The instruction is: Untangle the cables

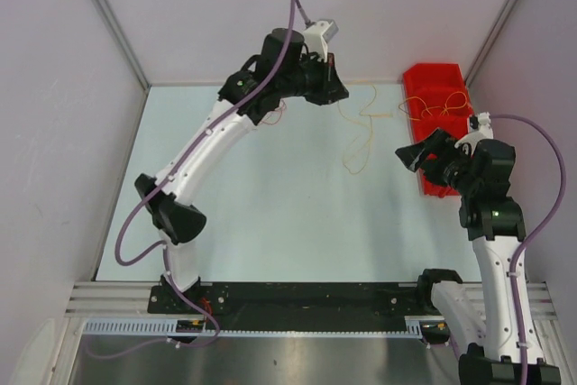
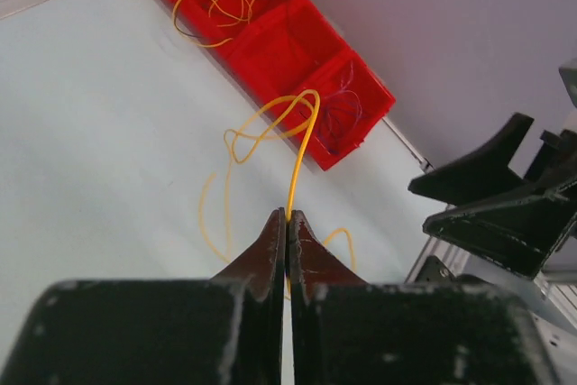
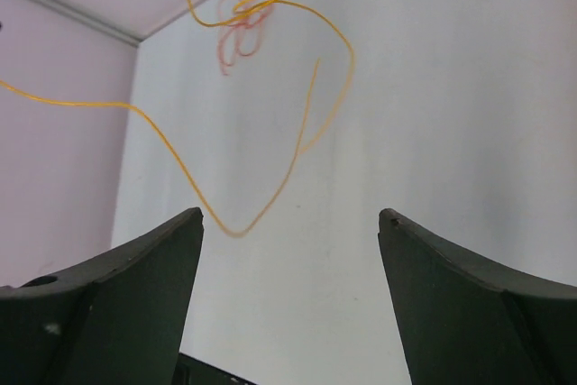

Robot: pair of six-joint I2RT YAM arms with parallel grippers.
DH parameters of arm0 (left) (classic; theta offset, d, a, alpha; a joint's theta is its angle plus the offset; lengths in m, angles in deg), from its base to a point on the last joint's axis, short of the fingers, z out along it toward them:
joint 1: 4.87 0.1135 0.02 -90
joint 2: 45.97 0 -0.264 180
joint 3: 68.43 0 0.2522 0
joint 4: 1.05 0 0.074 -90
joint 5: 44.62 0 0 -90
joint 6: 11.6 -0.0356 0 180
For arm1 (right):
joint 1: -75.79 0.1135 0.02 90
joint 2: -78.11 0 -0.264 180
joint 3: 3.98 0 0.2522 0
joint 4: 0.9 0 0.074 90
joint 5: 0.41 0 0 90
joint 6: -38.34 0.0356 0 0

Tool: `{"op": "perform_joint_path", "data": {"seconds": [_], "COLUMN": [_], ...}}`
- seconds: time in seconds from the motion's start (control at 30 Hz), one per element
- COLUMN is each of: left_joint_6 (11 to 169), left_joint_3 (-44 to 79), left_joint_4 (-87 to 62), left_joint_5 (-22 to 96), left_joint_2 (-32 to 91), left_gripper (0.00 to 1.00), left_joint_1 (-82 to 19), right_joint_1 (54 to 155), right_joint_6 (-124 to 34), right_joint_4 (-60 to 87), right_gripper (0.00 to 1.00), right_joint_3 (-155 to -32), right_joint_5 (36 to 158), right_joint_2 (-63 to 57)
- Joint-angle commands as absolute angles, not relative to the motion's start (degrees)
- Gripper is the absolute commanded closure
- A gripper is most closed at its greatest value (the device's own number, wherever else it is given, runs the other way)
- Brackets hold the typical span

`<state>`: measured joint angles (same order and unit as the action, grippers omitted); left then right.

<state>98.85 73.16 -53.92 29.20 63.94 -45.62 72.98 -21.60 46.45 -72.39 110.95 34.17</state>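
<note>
My left gripper (image 1: 337, 87) (image 2: 288, 215) is at the far back of the table, shut on an orange-yellow cable (image 1: 358, 137) (image 2: 270, 128), which hangs from it in loose loops onto the table. Another orange-yellow cable (image 1: 435, 110) (image 2: 225, 6) lies curled in the red bin (image 1: 451, 74) (image 2: 297, 51). A faint thin cable (image 2: 341, 110) lies in the bin's near compartment. A red cable (image 1: 273, 116) (image 3: 242, 35) lies by the left arm's wrist. My right gripper (image 1: 416, 149) (image 3: 290, 218) is open and empty, beside the bin, facing the orange-yellow cable (image 3: 270, 185).
The red bin has several compartments and stands along the right wall at the back. Pale walls close in the table (image 1: 270, 214) at the left, back and right. The right arm's black fingers (image 2: 487, 191) show in the left wrist view.
</note>
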Motion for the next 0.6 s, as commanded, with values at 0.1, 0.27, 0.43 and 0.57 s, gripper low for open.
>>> {"op": "perform_joint_path", "data": {"seconds": [0.1, 0.27, 0.43, 0.57], "left_joint_6": [95.8, 96.2, 100.3, 106.2], "left_joint_3": [70.9, 64.5, 50.1, 36.4], "left_joint_4": [-64.3, -65.3, -59.6, -46.5], "left_joint_5": [23.1, 24.1, 23.9, 18.3], "left_joint_2": [61.0, 59.9, 57.9, 54.6], "left_gripper": [1.0, 1.0, 1.0, 1.0], "left_joint_1": [-45.8, -45.8, -45.8, -46.8], "right_joint_1": [72.9, 73.2, 74.5, 75.6], "right_joint_6": [-21.6, -21.2, -22.0, -23.9], "right_joint_4": [35.8, 32.6, 35.4, 37.8], "right_gripper": [0.17, 0.16, 0.16, 0.16], "right_joint_3": [-74.7, -74.7, -74.6, -73.7], "right_joint_5": [122.7, 125.3, 122.5, 119.1], "right_joint_2": [37.5, 36.2, 33.5, 33.6]}}
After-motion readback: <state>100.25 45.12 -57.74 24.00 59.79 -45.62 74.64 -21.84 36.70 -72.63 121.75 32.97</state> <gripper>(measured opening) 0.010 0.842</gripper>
